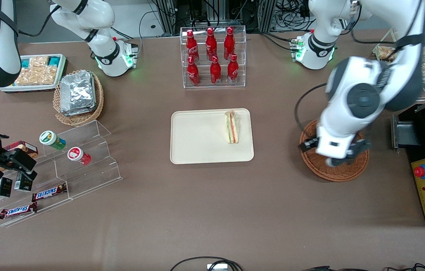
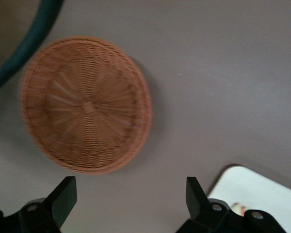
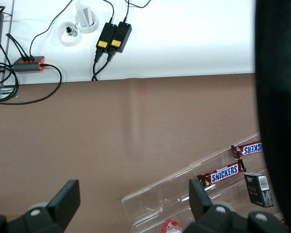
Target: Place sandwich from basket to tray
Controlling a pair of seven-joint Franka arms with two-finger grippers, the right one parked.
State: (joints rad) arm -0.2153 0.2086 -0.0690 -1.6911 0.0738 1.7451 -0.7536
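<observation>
Front view: striped triangular white-bread sandwich (image 1: 232, 127) lies on cream rectangular tray (image 1: 197, 150).
Claw (image 2: 131, 194): released, empty, above round reddish-brown wicker basket (image 2: 85, 104).
Advice: retreat upward, avoiding the rim.

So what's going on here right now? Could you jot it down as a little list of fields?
sandwich: lying on the tray, near its edge toward the working arm's end
tray: cream, mid-table, nearer the front camera than the rack of red bottles
basket: reddish-brown wicker, nothing in it
gripper: above the table between basket and tray, fingers open, holding nothing
task status: sandwich appears delivered
</observation>
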